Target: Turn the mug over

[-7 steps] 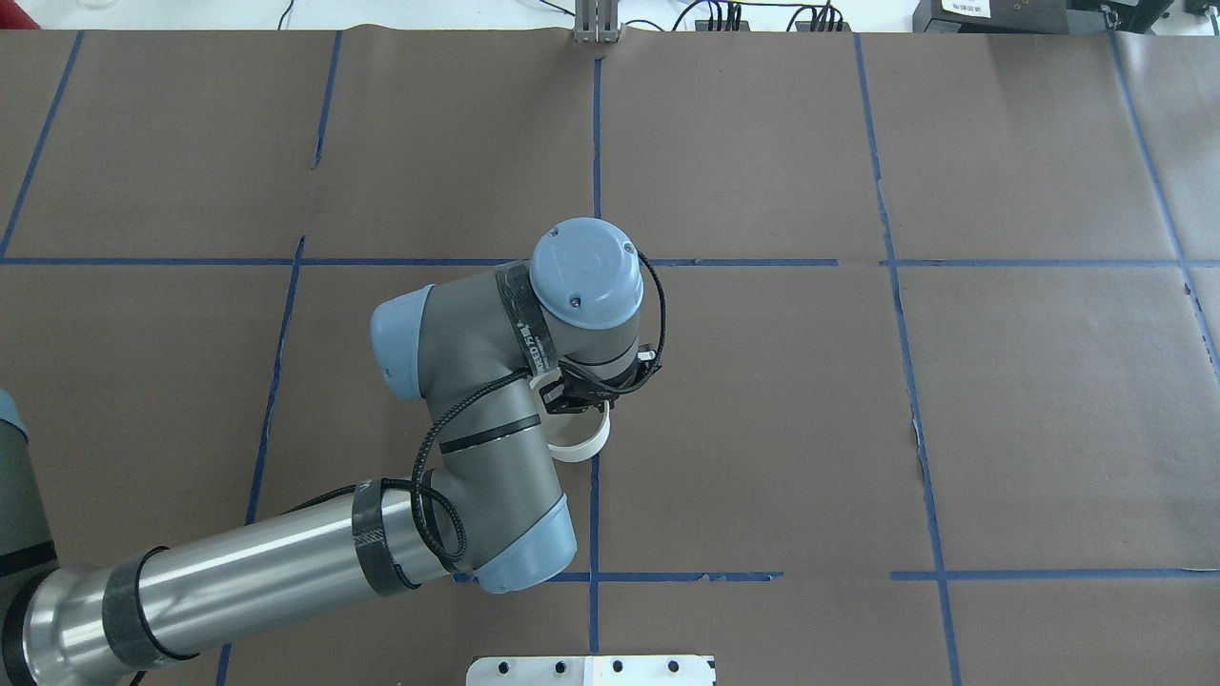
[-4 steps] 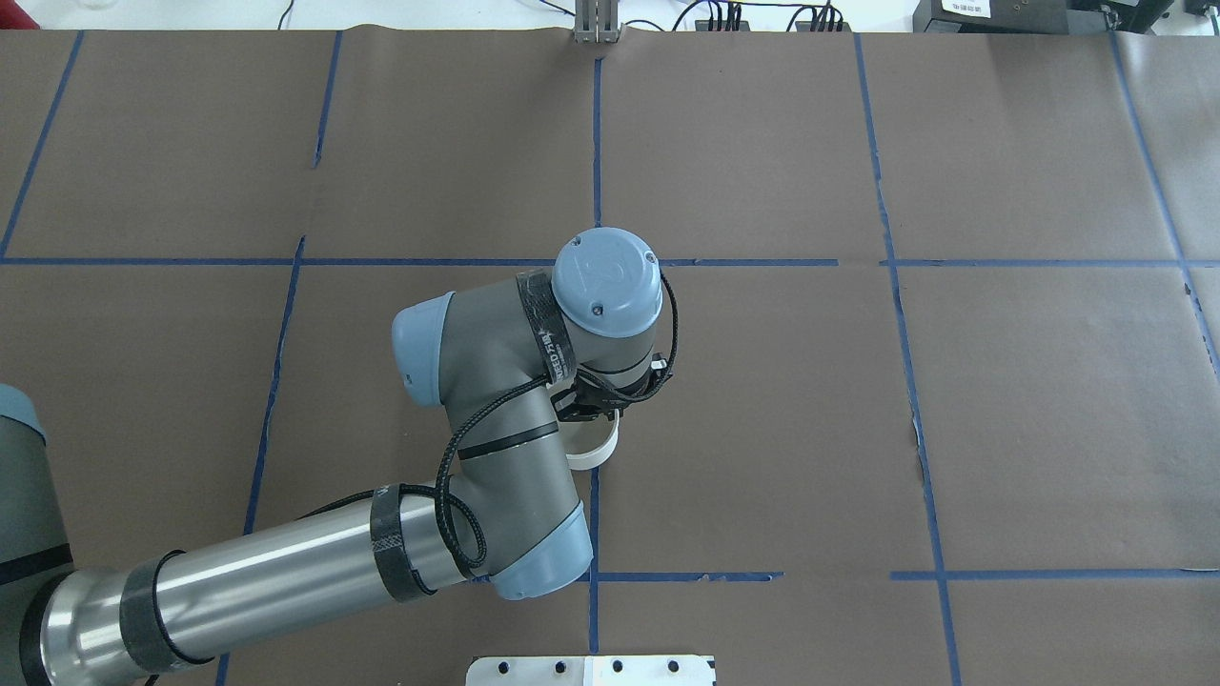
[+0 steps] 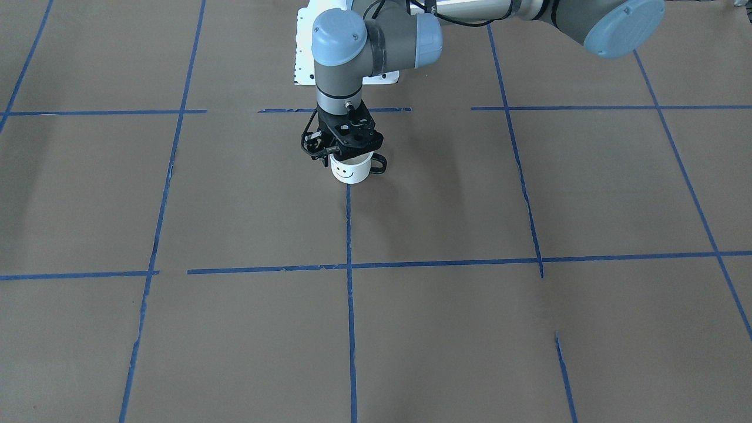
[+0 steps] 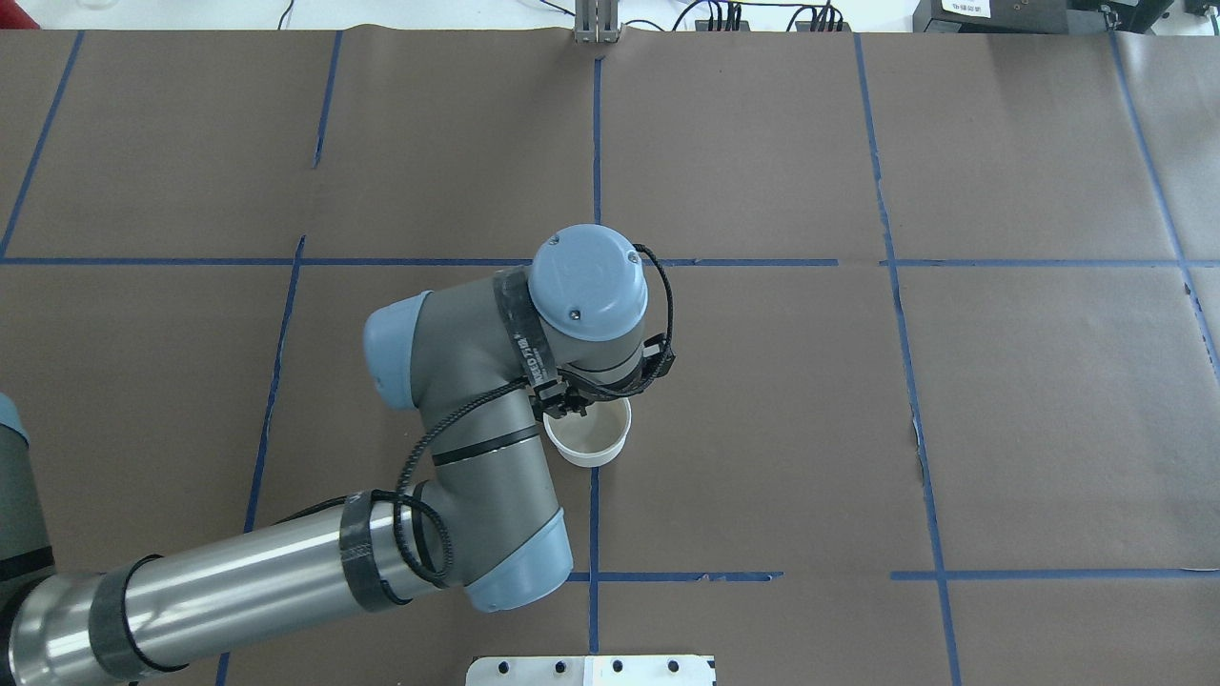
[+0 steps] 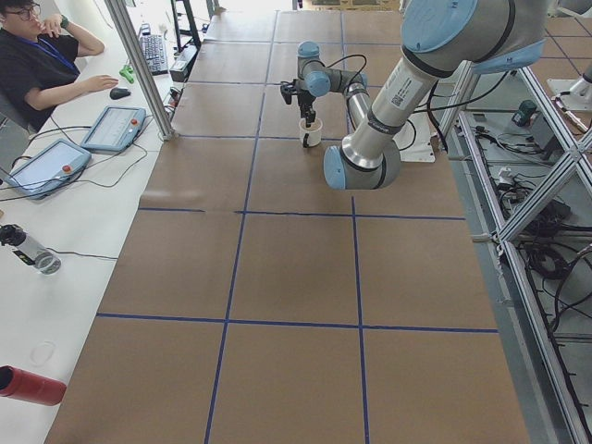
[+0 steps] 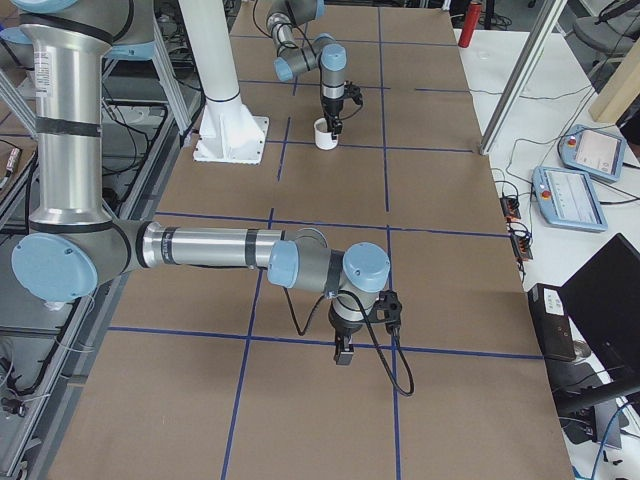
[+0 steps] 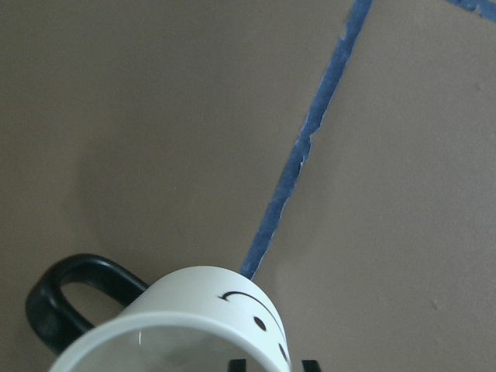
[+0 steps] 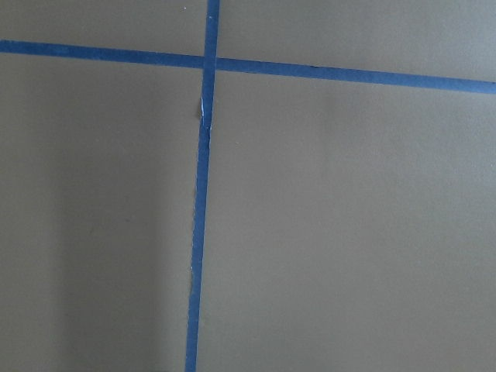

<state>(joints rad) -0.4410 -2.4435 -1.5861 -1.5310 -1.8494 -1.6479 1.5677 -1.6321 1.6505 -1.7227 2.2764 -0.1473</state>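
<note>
- Seemingly the flip itself is done: on the brown counter (image 4: 953,429) only letting go and pulling away look left.
- The mug (image 3: 351,169) stands upright near the counter's middle, mouth up and smiley level, at the end of a blue tape line (image 3: 348,235).
- The left gripper (image 3: 342,154) is letting go of the mug's rim from above.
- The right gripper (image 6: 343,352) hangs well apart; clenched or released, I cannot tell.

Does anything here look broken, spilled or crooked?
Nothing is spilled, and the mug is upright, mouth up. Only the blue tape looks shabby: its grid lines have ragged edges and gaps in places.
</note>
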